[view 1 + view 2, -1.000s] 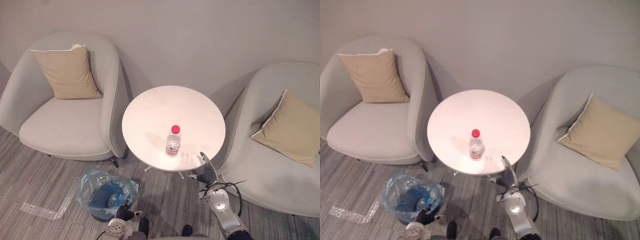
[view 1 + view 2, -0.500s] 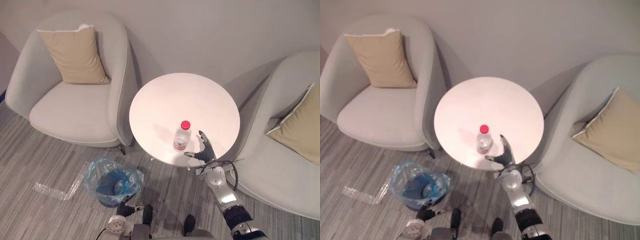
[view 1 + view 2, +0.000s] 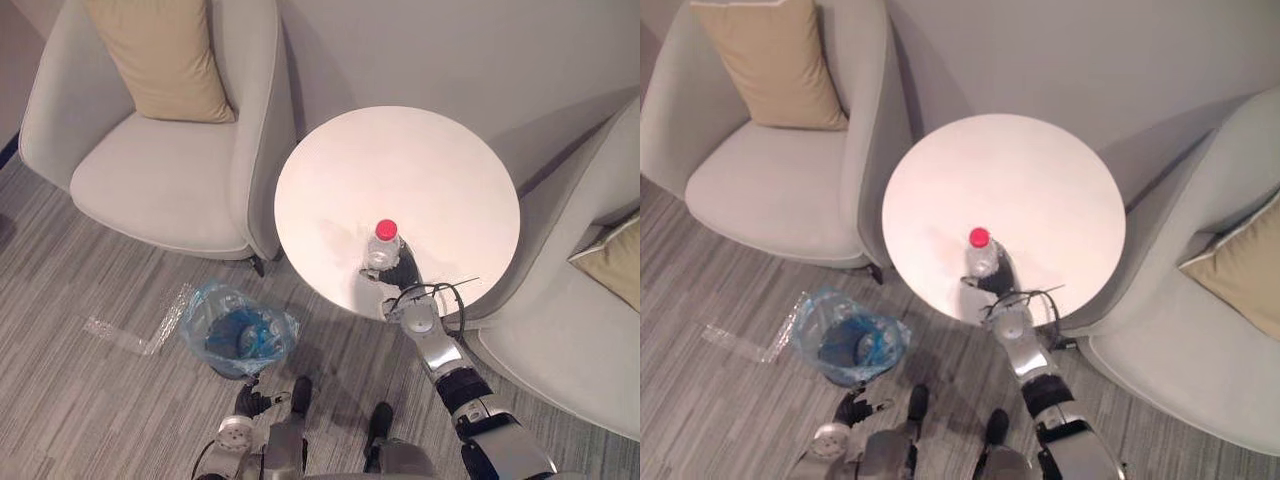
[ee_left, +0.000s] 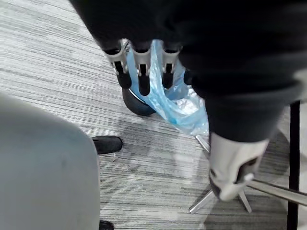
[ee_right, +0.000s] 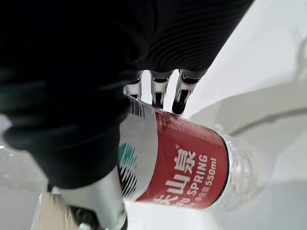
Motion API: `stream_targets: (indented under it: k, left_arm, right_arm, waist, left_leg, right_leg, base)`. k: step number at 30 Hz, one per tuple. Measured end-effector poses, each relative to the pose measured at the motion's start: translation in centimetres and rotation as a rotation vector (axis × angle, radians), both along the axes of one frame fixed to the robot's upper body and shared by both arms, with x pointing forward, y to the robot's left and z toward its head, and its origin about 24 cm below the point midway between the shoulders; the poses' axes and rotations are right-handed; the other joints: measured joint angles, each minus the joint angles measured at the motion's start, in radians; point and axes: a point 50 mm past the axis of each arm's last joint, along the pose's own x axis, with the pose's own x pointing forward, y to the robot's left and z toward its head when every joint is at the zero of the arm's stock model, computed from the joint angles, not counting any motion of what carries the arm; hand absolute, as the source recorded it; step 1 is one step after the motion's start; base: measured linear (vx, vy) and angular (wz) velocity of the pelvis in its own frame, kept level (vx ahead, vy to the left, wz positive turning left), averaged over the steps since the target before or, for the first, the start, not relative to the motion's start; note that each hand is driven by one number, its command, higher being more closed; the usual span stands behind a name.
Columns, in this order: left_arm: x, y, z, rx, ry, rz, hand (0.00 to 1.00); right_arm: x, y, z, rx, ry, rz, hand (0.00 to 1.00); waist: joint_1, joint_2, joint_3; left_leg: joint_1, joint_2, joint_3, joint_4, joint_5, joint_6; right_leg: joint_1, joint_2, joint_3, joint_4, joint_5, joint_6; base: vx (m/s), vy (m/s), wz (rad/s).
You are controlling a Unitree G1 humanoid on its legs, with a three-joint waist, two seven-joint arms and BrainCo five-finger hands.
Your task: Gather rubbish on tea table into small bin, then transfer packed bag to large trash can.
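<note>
Right wrist view: right robot hand (image 5: 157,91) spread around bottle (image 5: 189,167), unclamped; grasp step; next clamp, carry to bin (image 3: 197,320).

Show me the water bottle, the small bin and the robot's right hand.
water bottle (image 3: 382,252): left eye view, on its clear body.
small bin (image 3: 198,315): left eye view, on the blue bag's rim.
right hand (image 3: 404,274): left eye view, on its dark back.

Round white table (image 3: 400,170) with upright bottle (image 3: 381,252)
</note>
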Motion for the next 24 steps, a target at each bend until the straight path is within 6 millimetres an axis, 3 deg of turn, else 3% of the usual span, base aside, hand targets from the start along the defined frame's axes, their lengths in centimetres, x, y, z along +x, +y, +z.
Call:
stream_targets:
  k: [8, 17, 22, 24]
  left_arm:
    - [0.1, 0.0, 0.1, 0.0, -0.003, -0.002, 0.0]
    - [-0.1, 0.0, -0.1, 0.018, 0.02, -0.02, 0.0]
    - [-0.7, 0.2, -0.5, 0.034, 0.057, -0.035, 0.0]
    - [-1.1, 0.3, -0.8, 0.041, 0.083, -0.05, 0.0]
  right_arm:
    - [-0.2, -0.1, 0.4, 0.016, -0.014, 0.002, 1.0]
    - [-5.1, -0.7, -0.4, 0.08, -0.042, 0.042, 1.0]
    - [-7.2, -0.9, -0.8, 0.089, -0.038, 0.062, 1.0]
    - [-8.6, -1.3, -1.4, 0.093, -0.017, 0.057, 1.0]
  waist:
    - [0.004, -0.001, 0.003]
    - [-0.015, -0.013, -0.004]
    - [-0.049, -0.023, -0.025]
    - [-0.057, -0.029, -0.06]
  left_leg:
    - [0.0, -0.004, -0.002, 0.0, 0.002, 0.003]
    - [0.032, -0.003, 0.029, -0.001, -0.001, 0.005]
    - [0.055, -0.004, 0.066, -0.001, -0.001, 0.005]
    - [0.057, -0.003, 0.088, -0.001, -0.002, 0.006]
  right_leg:
    - [0.0, -0.007, 0.008, 0.015, -0.001, 0.002]
    - [0.013, -0.015, 0.068, 0.02, -0.013, 0.02]
    - [0.017, -0.017, 0.113, 0.019, -0.017, 0.025]
    - [0.008, -0.016, 0.137, 0.017, -0.016, 0.025]
  base:
    - [0.0, 0.005, 0.05]
    - [-0.02, -0.01, -0.1]
    - [-0.07, 0.001, -0.25]
    - [-0.06, 0.002, -0.3]
